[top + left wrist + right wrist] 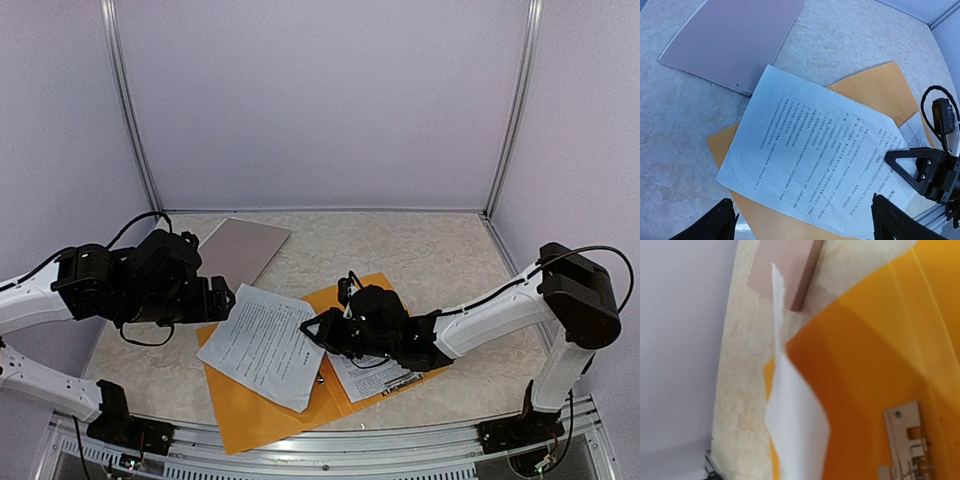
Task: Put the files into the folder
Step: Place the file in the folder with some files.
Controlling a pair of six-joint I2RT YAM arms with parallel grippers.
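An orange folder [250, 410] lies open on the table. A white printed sheet of the files [262, 345] rests across its left half, its right edge lifted. My right gripper [318, 330] is shut on that right edge; the right wrist view shows the sheet [795, 425] edge-on, rising over the folder [875, 340], with my fingers out of frame. A second printed sheet [375, 378] lies on the folder's right half under my right arm. My left gripper [222, 300] hovers open by the sheet's left side; in its wrist view the sheet [810, 155] fills the space above its spread fingers [725, 220].
A pinkish-grey board [240, 248] lies flat at the back left, beyond the folder; it also shows in the left wrist view [735, 40]. A metal clip [905, 440] is fixed inside the folder. Walls close the table on three sides.
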